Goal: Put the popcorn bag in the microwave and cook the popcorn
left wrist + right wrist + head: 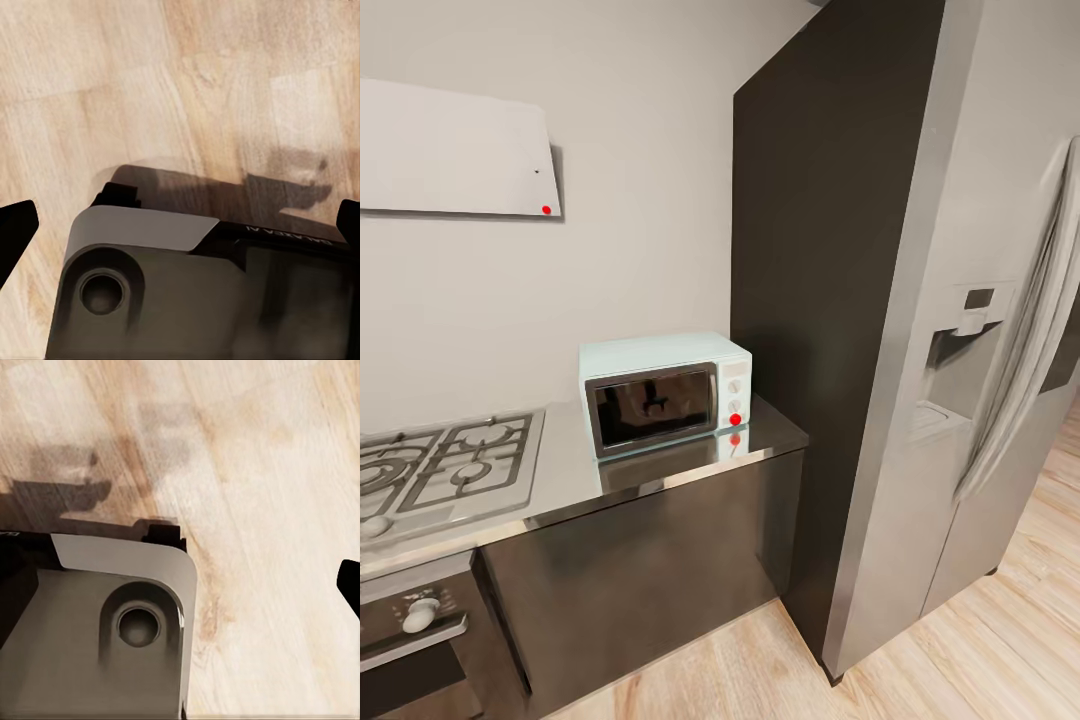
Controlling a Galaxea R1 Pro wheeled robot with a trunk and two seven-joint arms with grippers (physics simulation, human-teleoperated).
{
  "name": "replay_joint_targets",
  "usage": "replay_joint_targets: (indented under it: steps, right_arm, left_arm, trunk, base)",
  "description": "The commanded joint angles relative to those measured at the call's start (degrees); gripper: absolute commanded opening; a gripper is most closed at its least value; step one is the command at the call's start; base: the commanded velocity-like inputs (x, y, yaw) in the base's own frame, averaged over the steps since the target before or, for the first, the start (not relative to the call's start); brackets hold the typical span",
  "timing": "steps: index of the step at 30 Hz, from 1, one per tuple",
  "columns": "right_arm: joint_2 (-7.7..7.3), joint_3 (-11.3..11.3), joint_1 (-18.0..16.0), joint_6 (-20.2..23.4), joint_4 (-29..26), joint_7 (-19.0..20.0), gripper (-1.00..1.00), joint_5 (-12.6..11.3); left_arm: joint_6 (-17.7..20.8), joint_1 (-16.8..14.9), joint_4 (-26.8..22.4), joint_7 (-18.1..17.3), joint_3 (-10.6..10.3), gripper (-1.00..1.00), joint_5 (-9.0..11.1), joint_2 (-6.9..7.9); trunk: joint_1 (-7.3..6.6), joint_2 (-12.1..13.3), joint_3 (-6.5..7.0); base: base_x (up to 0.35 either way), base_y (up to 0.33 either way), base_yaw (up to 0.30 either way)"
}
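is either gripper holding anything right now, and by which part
Nothing is held. The left gripper and right gripper hang over bare wooden floor, fingers spread wide apart with nothing between them.

Mint-blue microwave (665, 392) at frame centre, upright, door shut, dark glass door with grey frame, white knob panel on its right side, red dot low on panel. Sits on glossy grey countertop (770, 428), near its right end.

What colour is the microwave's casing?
Pale mint-blue, around a dark glass door; the microwave shows best in the head view.
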Motion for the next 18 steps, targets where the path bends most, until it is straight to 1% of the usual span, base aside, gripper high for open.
replay_joint_targets:
  steps: [1, 4, 9, 18]
  right_arm:
    - [-0.2, -0.46, -0.09, -0.24, 0.18, 0.11, 1.0, 0.56]
    - [-0.77, -0.3, -0.09, -0.2, 0.11, -0.17, 1.0, 0.63]
    - [-0.57, -0.25, -0.09, -0.79, 0.06, -3.13, 1.0, 0.94]
    - [-0.88, -0.36, -0.09, -1.33, 0.1, -3.55, 1.0, 0.71]
  left_arm:
    - [-0.24, -0.02, 0.05, 0.12, -0.49, 1.0, 0.5, -0.04]
    - [-0.3, 0.03, 0.05, 0.12, -0.49, 1.0, 0.53, -0.17]
    - [-0.35, 0.03, 0.05, 0.12, -0.56, 1.0, 0.48, -0.26]
    - [-0.39, 0.02, -0.06, 0.14, -0.59, 1.0, 0.16, -0.48]
  trunk:
    - [0.0, -0.04, -0.07]
    - [0.0, -0.04, -0.07]
    - [0.0, -0.04, -0.07]
    - [0.0, -0.04, -0.07]
  base:
    - [0.0, 0.0, 0.027]
    - [0.0, 0.0, 0.19]
    - [0.0, 0.0, 0.273]
    - [0.0, 0.0, 0.278]
